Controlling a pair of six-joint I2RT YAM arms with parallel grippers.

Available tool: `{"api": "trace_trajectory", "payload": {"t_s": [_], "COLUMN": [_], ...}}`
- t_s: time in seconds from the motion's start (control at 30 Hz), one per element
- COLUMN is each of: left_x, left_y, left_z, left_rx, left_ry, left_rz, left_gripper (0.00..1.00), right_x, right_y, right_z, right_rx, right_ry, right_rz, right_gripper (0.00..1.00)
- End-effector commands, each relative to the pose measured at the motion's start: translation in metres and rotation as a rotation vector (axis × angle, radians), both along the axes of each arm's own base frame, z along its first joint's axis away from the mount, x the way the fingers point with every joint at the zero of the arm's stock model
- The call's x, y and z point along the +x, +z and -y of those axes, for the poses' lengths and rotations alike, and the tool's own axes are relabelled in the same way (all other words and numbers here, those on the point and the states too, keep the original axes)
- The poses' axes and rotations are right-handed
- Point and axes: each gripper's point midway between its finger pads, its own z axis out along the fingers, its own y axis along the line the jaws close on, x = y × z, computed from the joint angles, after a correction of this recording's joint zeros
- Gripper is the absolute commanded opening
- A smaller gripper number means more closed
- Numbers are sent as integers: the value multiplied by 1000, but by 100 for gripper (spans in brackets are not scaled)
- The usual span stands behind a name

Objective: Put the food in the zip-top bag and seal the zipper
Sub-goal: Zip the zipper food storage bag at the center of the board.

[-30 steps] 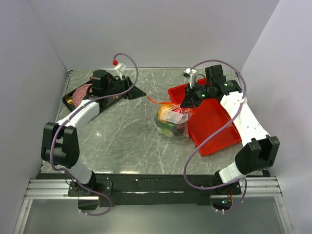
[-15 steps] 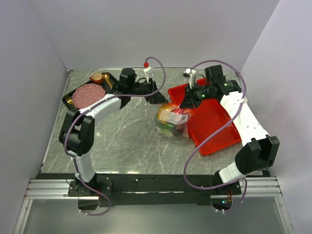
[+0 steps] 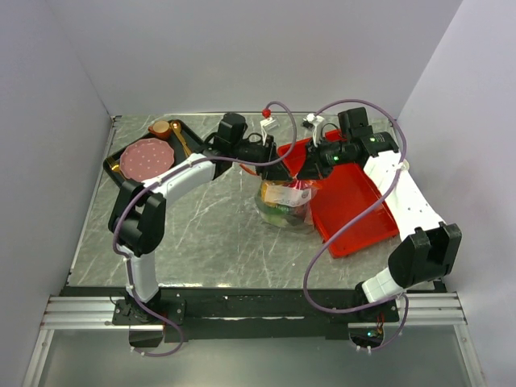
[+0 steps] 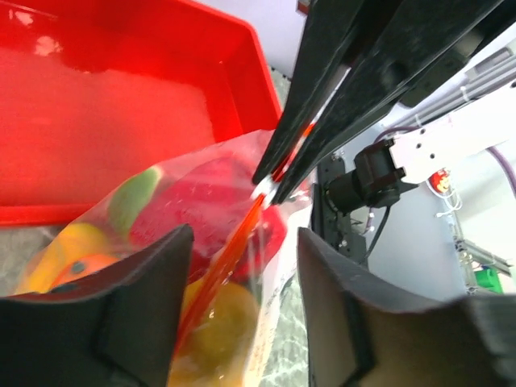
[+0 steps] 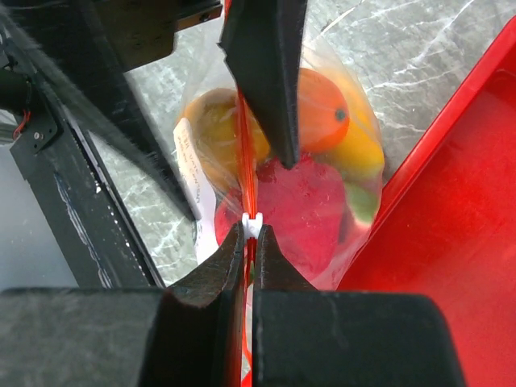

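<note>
The zip-top bag (image 3: 284, 203) lies on the table against the red tray, with the food inside: a red piece (image 5: 306, 201), an orange (image 5: 322, 121) and a yellow fruit (image 4: 218, 322). My right gripper (image 5: 252, 234) is shut on the zipper (image 5: 246, 153), right behind its white slider (image 5: 253, 224), and holds the bag's mouth up. My left gripper (image 4: 246, 242) is open and straddles the orange-red zipper (image 4: 234, 250) a short way along from the right gripper's fingers (image 4: 322, 97). In the top view the left gripper (image 3: 278, 170) and the right gripper (image 3: 309, 171) meet above the bag.
A red tray (image 3: 359, 201) sits right of the bag and touches it. A pink plate (image 3: 147, 159) rests on a dark tray at the back left, beside a small brown cup (image 3: 160, 128). Both arms' cables loop above the bag.
My left arm has swung right, from the zipper's free end just left of the bag to the bag's mouth. The right gripper and the bag have stayed put.
</note>
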Motion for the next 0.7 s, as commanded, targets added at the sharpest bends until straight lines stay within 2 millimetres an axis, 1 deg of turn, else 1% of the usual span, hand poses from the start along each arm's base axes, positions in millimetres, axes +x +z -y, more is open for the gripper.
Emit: {"api": "trace_trajectory", "payload": {"t_s": [0.0, 0.1, 0.13, 0.2, 0.27, 0.3, 0.33, 0.47, 0.5, 0.53, 0.57, 0.6, 0.63, 0.67], "left_x": [-6, -4, -6, -5, -5, -6, -6, -4, 4, 4, 4, 6, 5, 6], "left_y": [-3, -8, -12, -12, -12, -12, -13, -15, -19, -15, -19, -20, -18, -21], "left_z": [-4, -3, -4, -4, -3, -2, -2, -4, -7, -10, -14, -20, -25, -30], "left_rx": [10, 17, 36, 39, 45, 46, 49, 70, 101, 104, 115, 127, 130, 145], "left_ry": [-21, -19, -19, -16, -12, -11, -10, 36, 97, 115, 125, 143, 150, 162], "left_rz": [23, 27, 1, 6, 9, 10, 10, 18, 19, 31, 32, 24, 27, 26], "left_gripper": [55, 39, 35, 22, 12, 3, 1, 1, 1, 1, 1, 1, 1, 1], "right_x": [9, 10, 11, 11, 11, 12, 13, 15, 17, 17, 17, 20, 19, 19], "right_y": [21, 21, 22, 22, 21, 22, 21, 21, 18, 17, 13, 11, 10, 8], "right_z": [-7, -7, -7, -7, -7, -7, -7, -4, -1, 1, 5, 10, 13, 17], "right_rx": [31, 33, 34, 33, 30, 31, 32, 20, 2, -7, -21, -42, -47, -54], "right_ry": [15, 13, 11, 13, 12, 8, 6, -16, -30, -42, -56, -81, -89, -100], "right_rz": [61, 63, 63, 67, 63, 64, 62, 78, 80, 85, 79, 89, 93, 92], "right_gripper": [0, 0, 0, 0, 0, 0, 0, 0, 0, 0, 0, 0, 0, 0]}}
